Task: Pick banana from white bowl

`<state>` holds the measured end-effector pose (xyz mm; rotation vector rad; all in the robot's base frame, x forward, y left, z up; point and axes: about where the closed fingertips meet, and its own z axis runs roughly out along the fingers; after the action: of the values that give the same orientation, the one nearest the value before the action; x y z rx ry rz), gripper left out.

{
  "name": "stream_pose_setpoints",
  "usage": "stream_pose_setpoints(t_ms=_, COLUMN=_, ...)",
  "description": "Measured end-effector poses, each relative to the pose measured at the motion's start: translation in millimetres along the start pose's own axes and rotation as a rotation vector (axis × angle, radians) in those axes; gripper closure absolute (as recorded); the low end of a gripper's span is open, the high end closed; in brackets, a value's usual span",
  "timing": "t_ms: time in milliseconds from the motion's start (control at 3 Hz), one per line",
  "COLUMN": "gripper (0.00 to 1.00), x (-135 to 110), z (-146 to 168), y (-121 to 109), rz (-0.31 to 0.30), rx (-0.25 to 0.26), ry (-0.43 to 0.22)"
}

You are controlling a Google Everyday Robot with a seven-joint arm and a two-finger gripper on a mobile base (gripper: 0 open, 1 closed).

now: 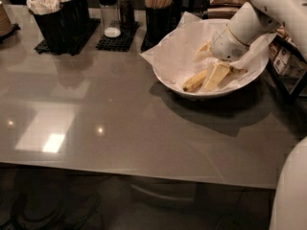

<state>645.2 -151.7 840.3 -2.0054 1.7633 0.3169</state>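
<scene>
Half the banana (pixel 193 82) behind spread fingers (pixel 217 74) of gripper (pixel 206 67), low in white bowl (pixel 216 94).

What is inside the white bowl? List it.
Crinkled white paper lines the white bowl. The banana lies on the paper, with the hand down in the bowl at its middle. The hand covers that part of the banana.

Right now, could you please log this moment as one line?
phase: grasp approach | pincer: inside white bowl, at banana | banana: lying in bowl, not lifted
</scene>
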Motion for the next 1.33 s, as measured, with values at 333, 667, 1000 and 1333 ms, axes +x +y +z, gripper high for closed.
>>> stream_pose_setpoints(t_ms=333, gripper=0.35, x=0.4, z=8.0, y=1.8, rz=-0.001, rx=-0.018, ry=0.013)
stream_pose_setpoints(t_ms=667, gripper=0.54, x=-1.4, z=19.1, y=7.0, rz=-0.016, rx=-0.053, ry=0.026)
stream_pose_setpoints(t_ms=1000, gripper=0.77, x=-2.3, z=21.8, y=10.1, rz=-0.017, rx=-0.067, ry=0.031)
stream_pose_setpoints(t_ms=1333, gripper=0.99, x=0.2, z=7.5, y=8.9, rz=0.007, rx=-0.027, ry=0.049)
